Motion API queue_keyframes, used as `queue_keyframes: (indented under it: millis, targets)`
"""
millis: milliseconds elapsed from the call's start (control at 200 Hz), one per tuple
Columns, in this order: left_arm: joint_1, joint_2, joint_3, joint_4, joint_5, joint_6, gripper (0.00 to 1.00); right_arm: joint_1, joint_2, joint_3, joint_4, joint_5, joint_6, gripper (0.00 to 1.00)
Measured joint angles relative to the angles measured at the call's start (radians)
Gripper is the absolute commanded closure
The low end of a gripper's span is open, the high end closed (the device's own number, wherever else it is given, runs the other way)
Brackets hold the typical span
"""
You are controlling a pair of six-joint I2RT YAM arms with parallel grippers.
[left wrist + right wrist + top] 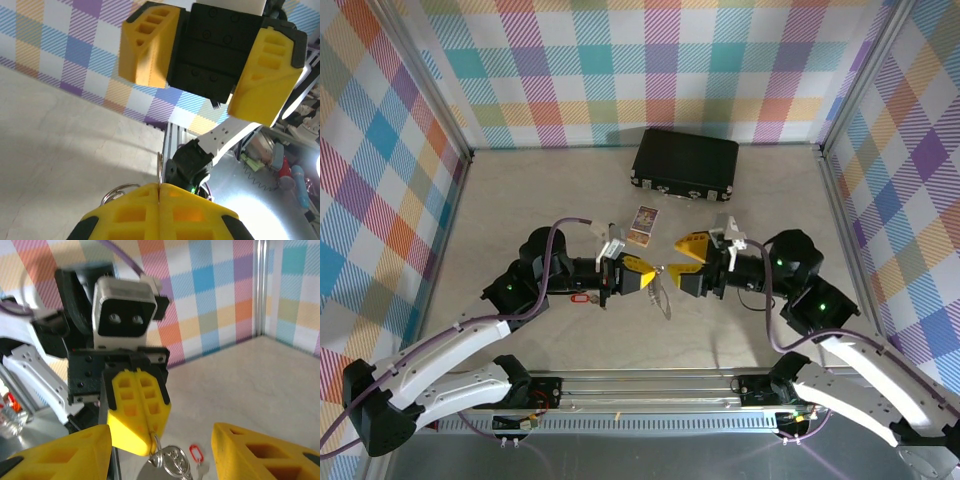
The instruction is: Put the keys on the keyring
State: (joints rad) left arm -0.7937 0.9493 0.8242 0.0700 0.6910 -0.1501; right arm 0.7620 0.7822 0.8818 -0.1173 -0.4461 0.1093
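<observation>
While the left gripper (650, 274) is clenched on the keyring (663, 296), the grey loop dangles from its yellow fingertips near the middle of the table (520, 210). The right wrist camera shows those fingers (137, 407) pressed flat together, with the metal rings hanging just below them.

The right gripper (680, 255) faces it from the right, just beside the keyring. Its jaws are spread apart and grasp nothing. In the left wrist view its two yellow fingers (150, 45) stand well apart.

The key (582, 298), with its red tag, lies flat on the table left of the keyring, just near of the left arm's wrist and apart from both grippers.

A small card (643, 225) lies just far of the grippers. A black case (685, 162) sits farther back, near the far wall.
</observation>
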Motion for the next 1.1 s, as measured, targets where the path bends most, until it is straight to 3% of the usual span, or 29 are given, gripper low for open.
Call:
queue_keyframes:
  millis: [330,585,1100]
  targets:
    - [-0.001,-0.018,0.016,-0.161,0.000,0.059,1.00,0.000,0.090,0.044,-0.210,-0.116,-0.072,0.48]
    - [-0.001,-0.018,0.020,-0.178,0.000,0.066,1.00,0.000,0.129,0.057,-0.224,-0.177,-0.073,0.51]
    - [-0.003,-0.018,0.022,-0.185,0.002,0.066,1.00,0.002,0.160,0.057,-0.220,-0.203,-0.070,0.66]
